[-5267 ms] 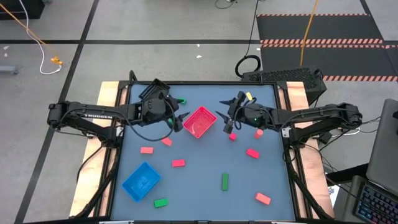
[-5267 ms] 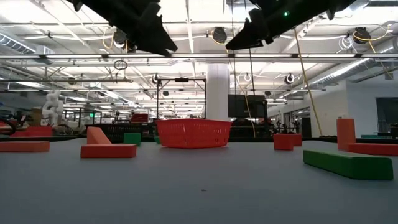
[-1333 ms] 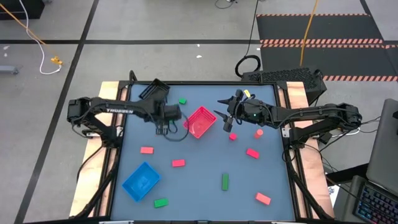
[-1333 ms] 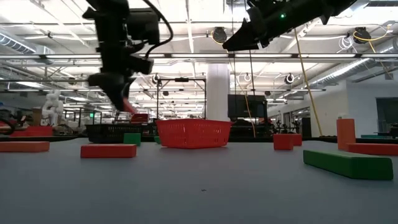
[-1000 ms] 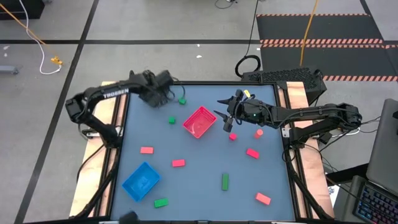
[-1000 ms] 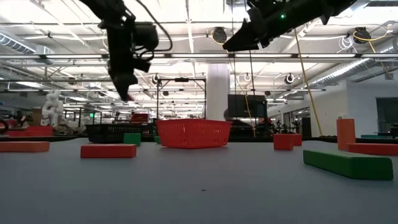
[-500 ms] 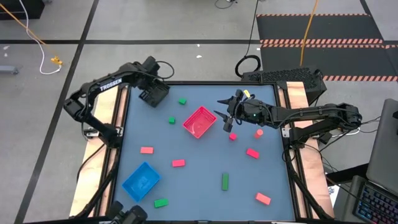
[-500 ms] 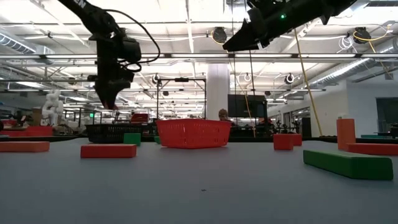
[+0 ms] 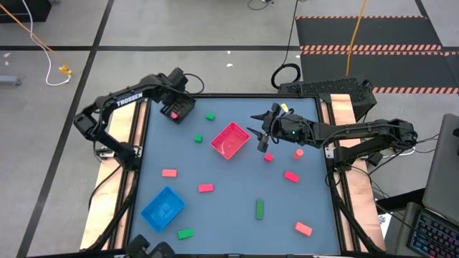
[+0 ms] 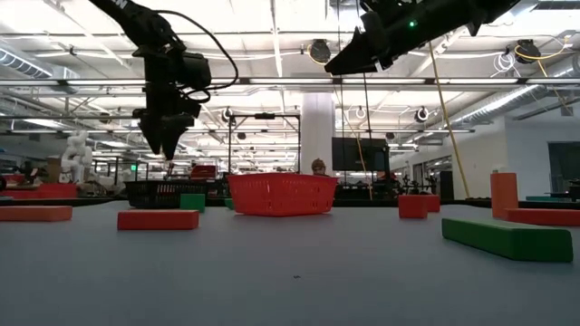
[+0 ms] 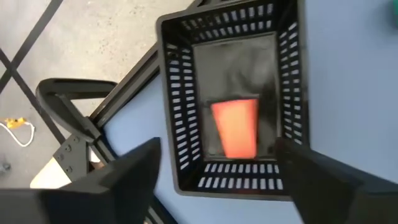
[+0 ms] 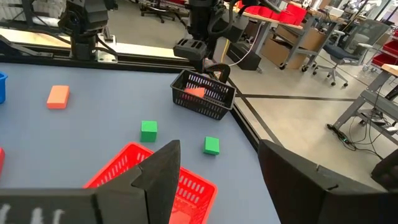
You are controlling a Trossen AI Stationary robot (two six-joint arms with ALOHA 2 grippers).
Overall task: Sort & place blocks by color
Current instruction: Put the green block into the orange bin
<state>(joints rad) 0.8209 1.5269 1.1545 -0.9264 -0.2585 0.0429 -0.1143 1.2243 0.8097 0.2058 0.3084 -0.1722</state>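
Left claw [image 9: 174, 109] hangs over the black slotted basket [image 9: 179, 110] at the far left corner of the table [image 9: 237, 222]. In the left wrist view its fingers [image 11: 118, 177] stand wide apart with nothing between them. Straight beneath them a red-pink block [image 11: 236, 129] lies on the basket floor, clear of the claw. Judgement: the block has been let go into the basket, the red-pink pile going there.

Right claw [image 9: 259, 138] hovers well across from the left one, just beside the red square basket [image 9: 230, 140]. Fingers parted, empty in its wrist view. It looks to be waiting.

Blocks still loose on the table:
- two green cubes [image 9: 210, 116] between the left claw and the red basket;
- red-pink pieces [image 9: 169, 173] scattered nearer the table's front, well away from both claws;
- a green bar [image 9: 259, 209] and another green block [image 9: 186, 233] toward the front edge;
- a small red cube [image 9: 268, 157] just below the right claw.

A blue tray [image 9: 163, 209] sits near the front left, nothing visible in it.

Writing: "TROSSEN" in white on the left arm's upper link [image 9: 130, 99]. No other legible labels.

Sorting is early; most blocks unplaced.
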